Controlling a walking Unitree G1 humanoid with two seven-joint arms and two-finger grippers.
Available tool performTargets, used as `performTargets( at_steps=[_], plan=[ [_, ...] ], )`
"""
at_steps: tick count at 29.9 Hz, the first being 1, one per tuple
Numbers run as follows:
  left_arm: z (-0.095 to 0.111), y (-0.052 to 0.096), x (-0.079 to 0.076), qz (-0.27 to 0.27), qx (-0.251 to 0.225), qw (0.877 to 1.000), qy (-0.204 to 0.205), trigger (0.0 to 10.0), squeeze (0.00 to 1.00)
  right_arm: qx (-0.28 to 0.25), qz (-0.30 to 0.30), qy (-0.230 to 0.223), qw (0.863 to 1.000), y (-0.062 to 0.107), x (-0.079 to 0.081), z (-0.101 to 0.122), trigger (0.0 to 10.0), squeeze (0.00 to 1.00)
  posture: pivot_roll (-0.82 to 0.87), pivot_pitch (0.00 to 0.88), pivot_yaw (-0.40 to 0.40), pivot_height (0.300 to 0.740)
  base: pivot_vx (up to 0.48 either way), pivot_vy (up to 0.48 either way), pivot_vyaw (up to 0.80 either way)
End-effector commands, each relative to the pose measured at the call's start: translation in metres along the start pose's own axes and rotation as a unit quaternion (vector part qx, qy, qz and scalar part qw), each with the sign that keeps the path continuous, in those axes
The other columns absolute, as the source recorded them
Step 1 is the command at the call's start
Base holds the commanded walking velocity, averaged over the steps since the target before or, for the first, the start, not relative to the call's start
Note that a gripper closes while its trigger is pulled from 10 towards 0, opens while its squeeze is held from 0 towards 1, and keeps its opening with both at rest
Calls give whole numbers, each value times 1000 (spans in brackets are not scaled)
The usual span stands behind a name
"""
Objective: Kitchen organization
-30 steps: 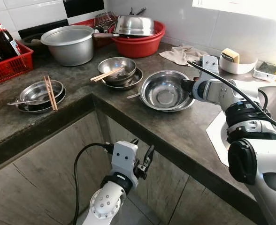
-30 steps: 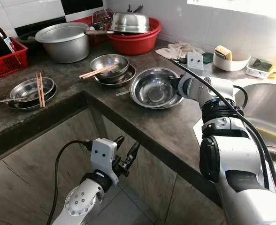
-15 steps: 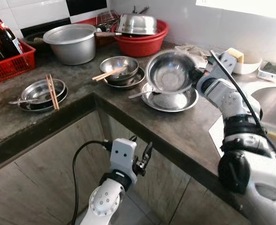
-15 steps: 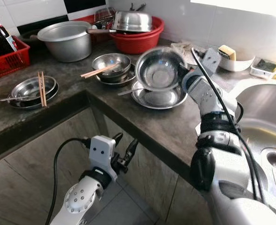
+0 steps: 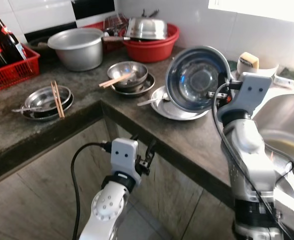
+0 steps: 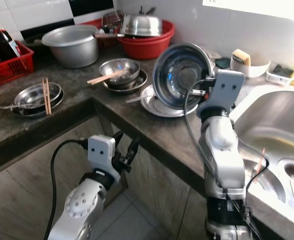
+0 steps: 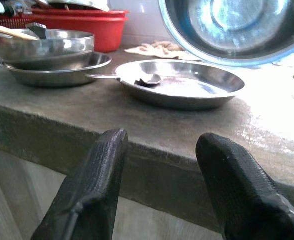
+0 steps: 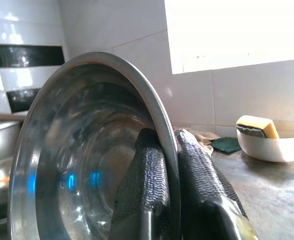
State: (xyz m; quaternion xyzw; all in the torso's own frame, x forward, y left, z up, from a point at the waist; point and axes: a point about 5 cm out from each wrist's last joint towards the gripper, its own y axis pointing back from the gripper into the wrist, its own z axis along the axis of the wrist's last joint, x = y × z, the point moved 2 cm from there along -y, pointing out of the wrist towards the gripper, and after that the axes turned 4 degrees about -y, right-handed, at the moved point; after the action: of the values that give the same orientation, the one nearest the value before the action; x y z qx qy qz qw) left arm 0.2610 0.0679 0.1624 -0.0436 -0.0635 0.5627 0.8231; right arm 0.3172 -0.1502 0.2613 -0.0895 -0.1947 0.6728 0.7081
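A yellow sponge [image 5: 248, 61] sits in a white dish [image 6: 250, 67].

A home kitchen: tiled wall [image 5: 267, 30], stone counter [image 5: 187, 140] with steel dishes, a sink [image 6: 272, 125]

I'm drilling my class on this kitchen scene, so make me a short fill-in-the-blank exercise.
1. The right gripper pinches the steel bowl by its ____.
2. A spoon lies on the ____ under it.
3. Chopsticks rest across a bowl beside the ____ basin.

Missing words: rim; plate; red
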Motion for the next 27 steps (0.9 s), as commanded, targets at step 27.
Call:
performTargets(
  at_steps=[27],
  plan=[
    [4, -6, 3, -22, -12, 999, -40, 10000, 0, -9, -16, 54, 998, 22, -1, 2, 0, 0, 62, 4, 35, 740, 21, 145, -666]
  ],
)
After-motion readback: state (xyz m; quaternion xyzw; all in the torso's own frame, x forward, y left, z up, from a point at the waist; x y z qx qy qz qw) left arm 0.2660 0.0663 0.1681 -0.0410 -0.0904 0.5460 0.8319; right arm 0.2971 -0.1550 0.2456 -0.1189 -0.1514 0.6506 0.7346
